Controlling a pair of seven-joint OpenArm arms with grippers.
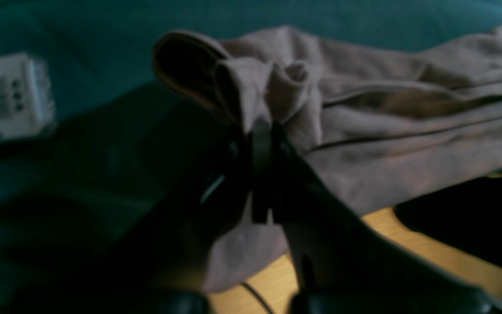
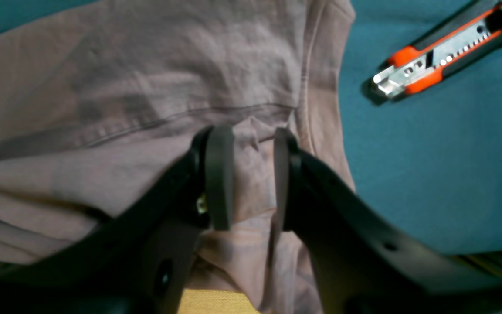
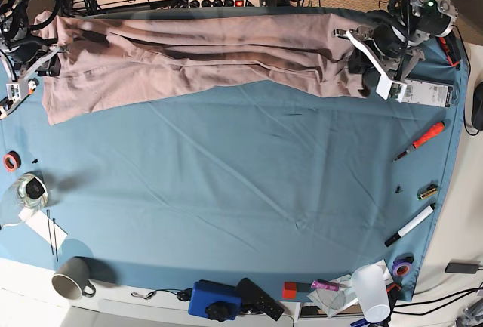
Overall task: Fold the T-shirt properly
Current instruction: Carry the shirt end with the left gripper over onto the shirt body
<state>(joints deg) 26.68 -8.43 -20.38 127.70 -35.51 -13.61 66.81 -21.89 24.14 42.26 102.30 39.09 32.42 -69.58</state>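
A large dusty pink T-shirt [image 3: 204, 59] is lying stretched in a long wrinkled band across the far edge of a table covered in a blue cloth [image 3: 241, 206], with one arm working at each end of it. In the base view, the left gripper [image 3: 361, 61] is sitting at the right-hand end of the shirt; its wrist camera is showing the left gripper [image 1: 262, 131] with its dark fingers pressed together on a bunched fold of the T-shirt [image 1: 386, 131], pinching and lifting it slightly so the fabric is tenting above the cloth. The right gripper [image 2: 253, 170] is standing at the opposite end, its two pads set a narrow way apart with a ridge of the T-shirt [image 2: 146, 87] running between them; they are not yet clamping it, so it looks poised to take the hem. Gripping both ends this way probably lets the arms draw the shirt taut for a fold. An orange utility knife [image 2: 447, 48] is lying on the blue cloth beside that end. Much is unclear: the left wrist picture is dark and blurred, a pale labelled box [image 1: 9, 98] is only half readable, the right arm is mostly cut off at the base view's corner, and the collar and sleeves cannot be picked out.
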